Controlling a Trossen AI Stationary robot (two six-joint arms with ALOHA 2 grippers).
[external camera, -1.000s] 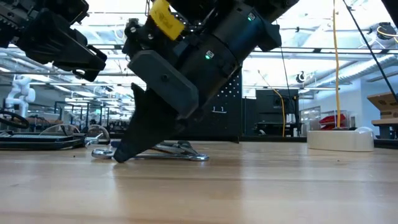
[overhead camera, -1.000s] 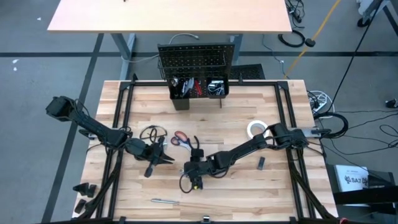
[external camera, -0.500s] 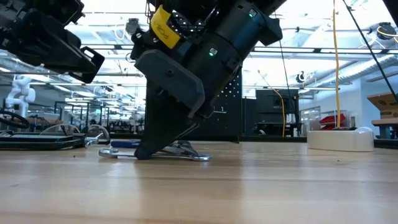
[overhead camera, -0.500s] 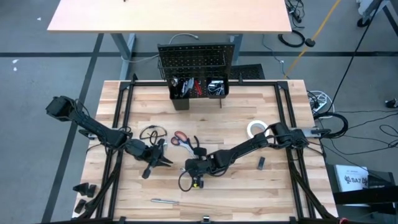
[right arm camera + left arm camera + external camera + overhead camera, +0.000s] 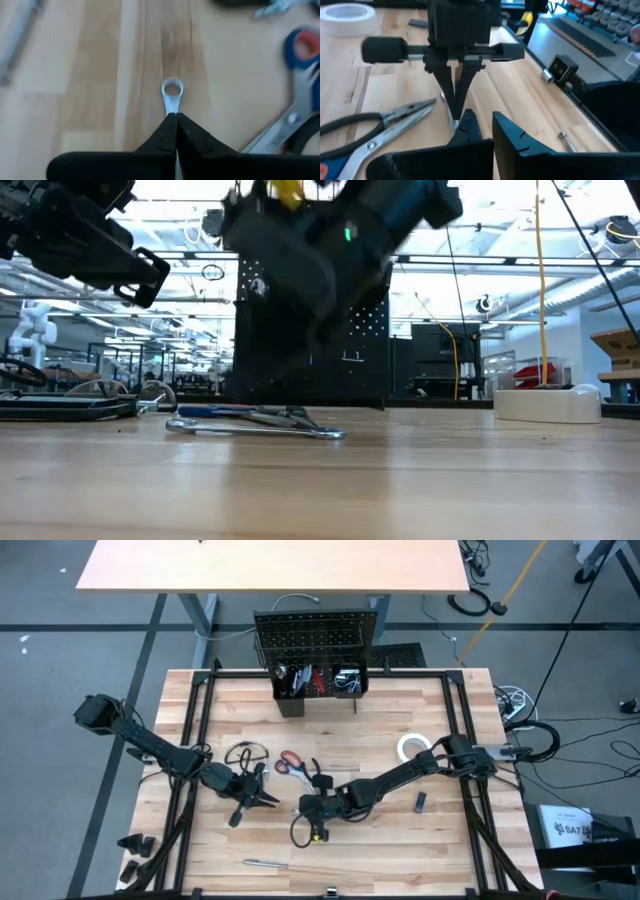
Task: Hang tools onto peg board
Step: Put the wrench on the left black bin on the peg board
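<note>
Now I log my right gripper (image 5: 175, 120) shut and empty above the slim silver ring-ended wrench (image 5: 172, 95), shaft running straight ahead under its fingers, left gripper (image 5: 262, 796) closed beside.

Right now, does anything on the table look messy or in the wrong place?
Yes. The peg board looks bare, while tools lie loose on the table: scissors, pliers, a tape roll. The right end effector is closed and empty above a wrench. Nothing looks broken or spilled.
</note>
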